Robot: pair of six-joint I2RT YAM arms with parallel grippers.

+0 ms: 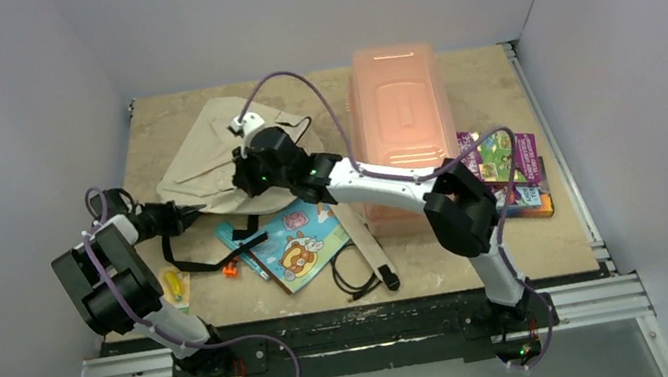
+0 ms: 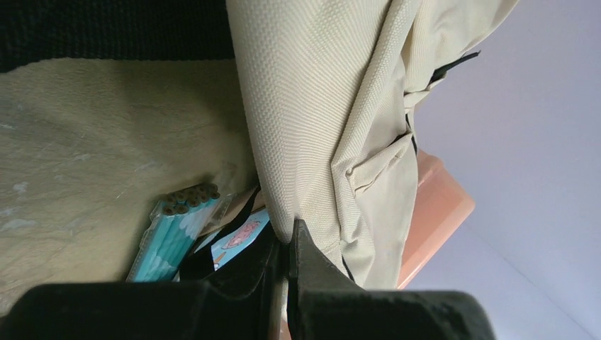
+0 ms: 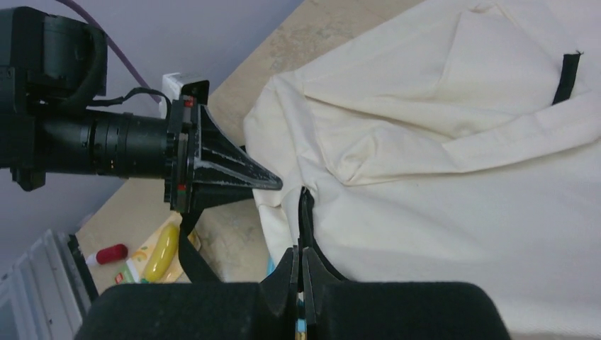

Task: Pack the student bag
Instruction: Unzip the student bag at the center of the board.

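Packing looks barely begun: the left gripper (image 2: 289,244) pinches fabric of the student bag (image 1: 204,158), and the right gripper (image 3: 302,261) clenches seemingly its zipper edge (hard to see). The booklet (image 1: 299,247) and pencils (image 2: 177,227) lie outside.

Your table (image 1: 542,247) is a beige, stone-patterned board. The student bag (image 1: 204,158) lies on it, and its near edge meets the jaws of your left gripper (image 1: 200,211) and right gripper (image 1: 240,185). To the right of the right jaws sits a translucent pink box (image 1: 401,127), with a pile of colourful books (image 1: 504,167) beyond it. Just nearer than both jaws lie a teal pencil pack (image 2: 177,227) and a cartoon picture book (image 1: 303,244). Nearer than the left jaws you have a packet with something yellow (image 1: 175,286). A black cord (image 1: 353,271) loops right of the picture book.
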